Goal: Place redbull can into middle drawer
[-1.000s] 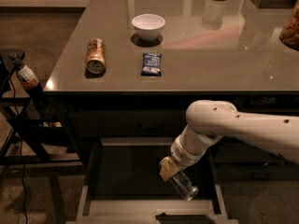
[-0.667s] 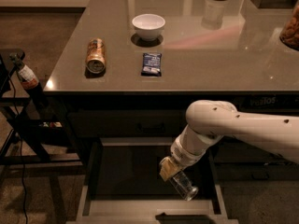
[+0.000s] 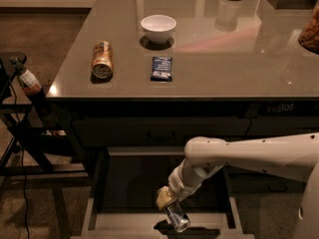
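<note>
No readable text or labels

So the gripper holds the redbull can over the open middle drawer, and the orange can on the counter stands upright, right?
Not quite. The camera view shows the orange can lying on its side. The gripper does hold the redbull can over the open middle drawer.

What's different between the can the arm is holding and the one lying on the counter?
The redbull can is slim and silver; the orange-brown can is fatter. The redbull can hangs tilted in the gripper over the open middle drawer; the orange-brown can lies on its side on the counter. Both are metal drink cans.
</note>
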You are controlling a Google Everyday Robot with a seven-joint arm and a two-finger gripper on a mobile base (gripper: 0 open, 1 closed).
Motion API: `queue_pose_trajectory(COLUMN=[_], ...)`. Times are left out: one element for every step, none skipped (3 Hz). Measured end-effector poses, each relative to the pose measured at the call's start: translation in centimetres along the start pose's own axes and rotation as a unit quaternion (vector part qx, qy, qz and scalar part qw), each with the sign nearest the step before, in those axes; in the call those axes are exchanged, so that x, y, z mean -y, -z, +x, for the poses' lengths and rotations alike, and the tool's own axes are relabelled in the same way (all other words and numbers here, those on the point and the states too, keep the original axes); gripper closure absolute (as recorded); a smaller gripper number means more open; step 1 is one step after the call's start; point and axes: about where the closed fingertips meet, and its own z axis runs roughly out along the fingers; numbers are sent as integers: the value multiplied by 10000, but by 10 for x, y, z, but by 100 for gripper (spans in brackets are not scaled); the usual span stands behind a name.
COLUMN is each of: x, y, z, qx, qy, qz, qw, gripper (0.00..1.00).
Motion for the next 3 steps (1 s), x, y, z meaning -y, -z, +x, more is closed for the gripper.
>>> queue_pose_trajectory(x=[0,2,9], y=[0,-30,-56], z=[0,-6,-27], qx=[0,71,309], qy=[0,-298,-583], qz=[0,-182,-295], qw=[10000,9994,9974], gripper=[100,100,100])
